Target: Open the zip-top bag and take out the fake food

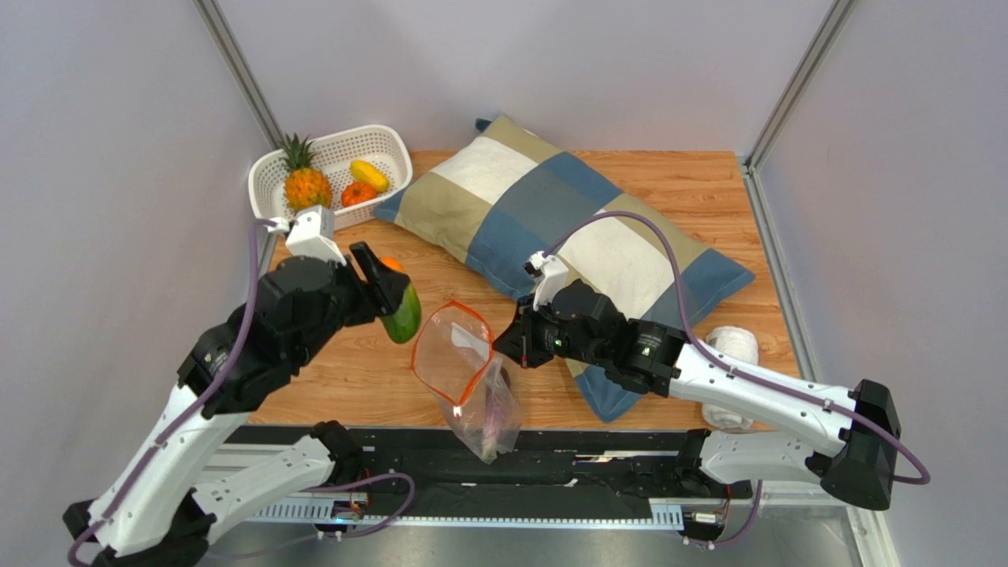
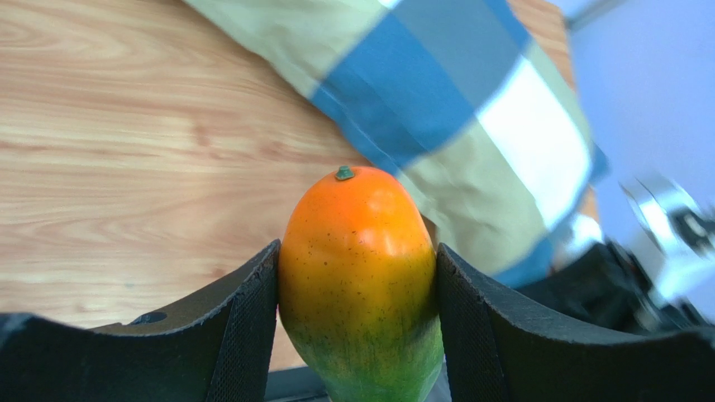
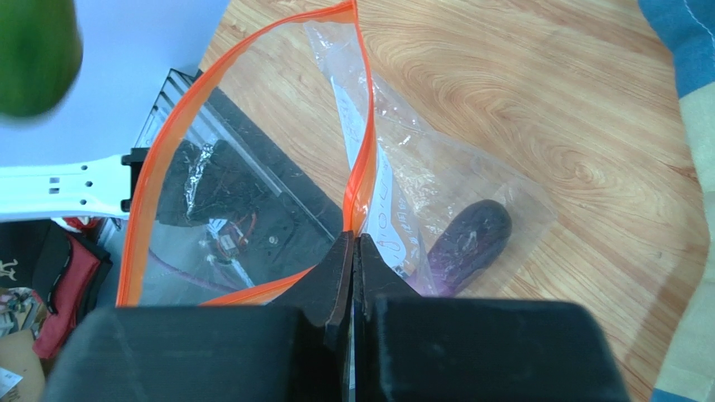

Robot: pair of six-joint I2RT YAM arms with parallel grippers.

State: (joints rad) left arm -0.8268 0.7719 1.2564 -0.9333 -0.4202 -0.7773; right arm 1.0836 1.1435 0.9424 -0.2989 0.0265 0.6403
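Left wrist view: left gripper (image 2: 357,251), clenched on the mango (image 2: 361,285), one pad on each flank, stem end up, held clear of the counter (image 2: 126,126). Pillow (image 2: 470,100) beyond.

Right wrist view: right gripper (image 3: 352,249), jaws pinched together on the orange zip strip (image 3: 164,159) of the bag (image 3: 210,193). The pinched lip is lifted and the mouth gapes wide. Eggplant (image 3: 470,243) inside, low in the bag, hanging above the counter.

Top view: the bag sits between the two arms, its bottom end reaching the near counter edge. The mango hangs just left of the bag mouth. Basket (image 1: 381,134) at the far left corner, well apart from the bag, holding pineapple (image 1: 305,186), yellow piece (image 1: 369,175) and orange-red round one (image 1: 359,194).

Status, as judged: the bag is open. Three pieces are out and stowed in the basket. The mango is out but not yet set down. One piece, the eggplant, is left to remove. Well past halfway.
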